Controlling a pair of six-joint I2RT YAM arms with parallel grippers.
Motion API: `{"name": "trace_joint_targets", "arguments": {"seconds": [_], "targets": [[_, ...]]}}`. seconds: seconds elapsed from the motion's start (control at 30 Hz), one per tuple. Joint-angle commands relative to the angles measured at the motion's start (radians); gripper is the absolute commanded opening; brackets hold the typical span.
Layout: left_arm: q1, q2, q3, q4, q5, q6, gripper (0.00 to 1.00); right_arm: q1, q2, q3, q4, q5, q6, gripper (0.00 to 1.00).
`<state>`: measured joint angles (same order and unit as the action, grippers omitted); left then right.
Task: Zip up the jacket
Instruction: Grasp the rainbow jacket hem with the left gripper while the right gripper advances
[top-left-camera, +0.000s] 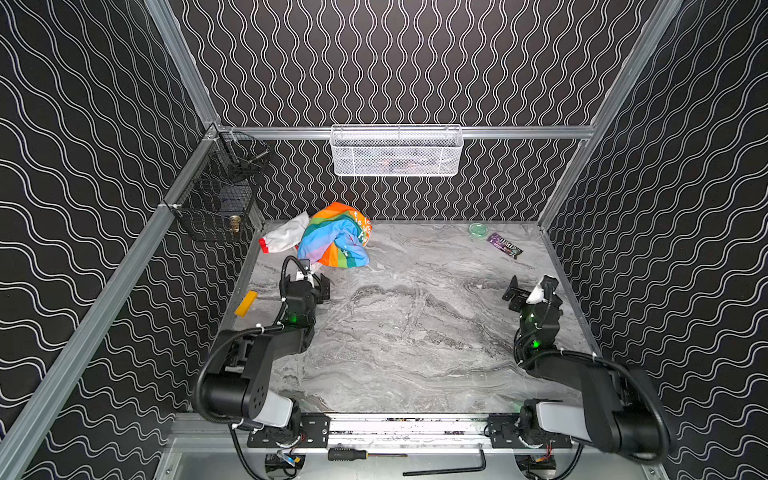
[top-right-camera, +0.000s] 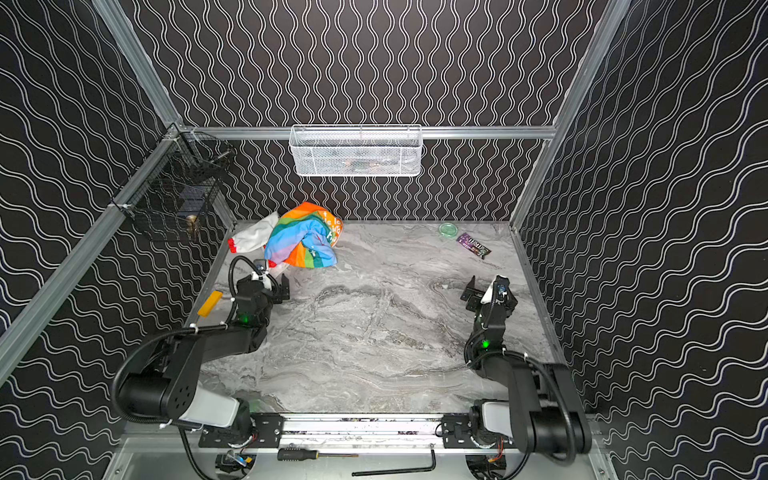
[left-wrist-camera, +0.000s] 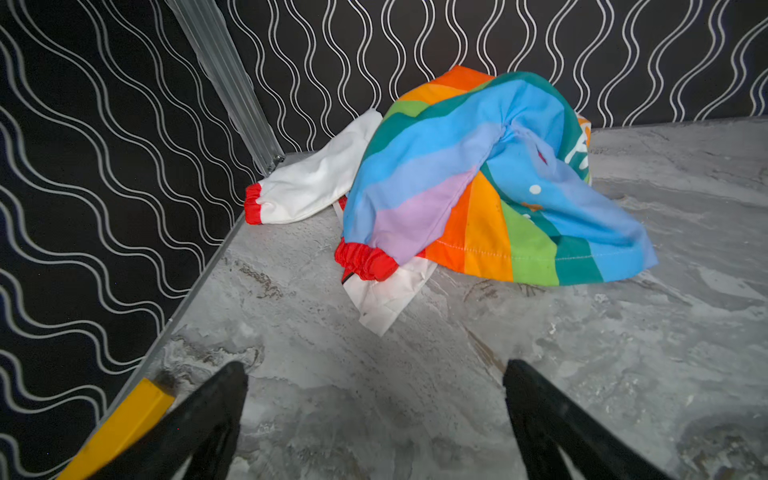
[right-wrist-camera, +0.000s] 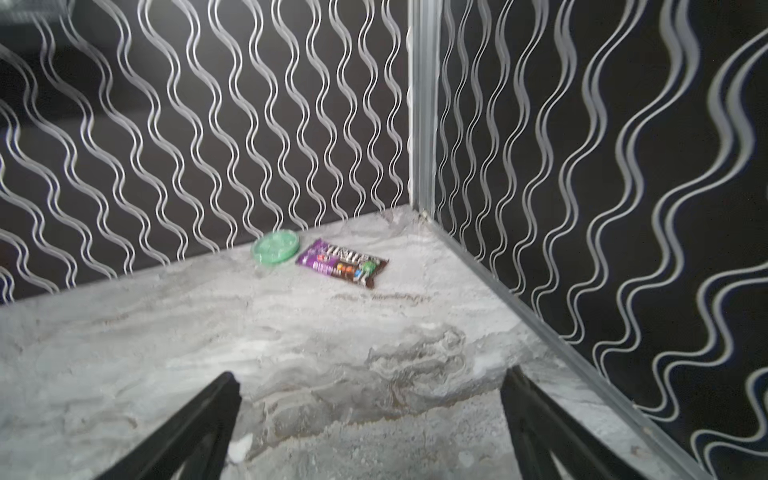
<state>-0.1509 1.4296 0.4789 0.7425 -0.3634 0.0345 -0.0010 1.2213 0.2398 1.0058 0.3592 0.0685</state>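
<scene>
You're looking into a robot lab test cell: black wavy-patterned walls (top-left-camera: 395, 62) on an aluminium frame (top-left-camera: 519, 132) box in a marble-look tabletop (top-left-camera: 415, 332), a left arm (top-left-camera: 266, 353) and a right arm (top-left-camera: 582, 368) sit bolted to the front rail (top-left-camera: 407, 426), and a screwdriver (top-left-camera: 347, 455) and hex key (top-left-camera: 444, 471) lie on the ledge (top-left-camera: 199, 461).

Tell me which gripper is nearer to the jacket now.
Left. The left gripper is open just in front of the jacket, not touching it; the right gripper is far off on the opposite side.

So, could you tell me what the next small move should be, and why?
Probably ease the left hand forward to the jacket and pinch its near hem to spread it: it lies crumpled in a heap, and that open hand faces it, while the right hand is farther off.
</scene>
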Motion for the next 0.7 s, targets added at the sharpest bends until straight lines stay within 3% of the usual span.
{"name": "trace_joint_targets", "arguments": {"seconds": [0.0,0.13,0.23,0.33,0.47,0.57,0.67], "targets": [[-0.006,-0.078,0.085,-0.166,-0.004,-0.043,0.99,0.001,-0.110,0.089,-0.291,0.051,0.131,0.99],[-0.010,-0.184,0.179,-0.231,0.158,-0.094,0.99,0.001,-0.194,0.254,-0.669,-0.066,0.236,0.99],[-0.018,-0.242,0.254,-0.318,0.172,-0.169,0.99,0.001,-0.235,0.350,-0.817,-0.194,0.228,0.99],[-0.018,-0.262,0.343,-0.447,0.127,-0.223,0.99,0.002,-0.313,0.389,-0.859,-0.264,0.225,0.99],[-0.018,-0.267,0.438,-0.594,0.084,-0.304,0.99,0.001,-0.419,0.392,-0.898,-0.165,0.412,0.99],[-0.016,-0.255,0.499,-0.681,0.087,-0.362,0.99,-0.001,-0.454,0.412,-0.930,-0.314,0.378,0.99],[-0.015,-0.226,0.555,-0.760,0.149,-0.401,0.99,-0.001,-0.450,0.434,-0.995,-0.356,0.414,0.99]]}}
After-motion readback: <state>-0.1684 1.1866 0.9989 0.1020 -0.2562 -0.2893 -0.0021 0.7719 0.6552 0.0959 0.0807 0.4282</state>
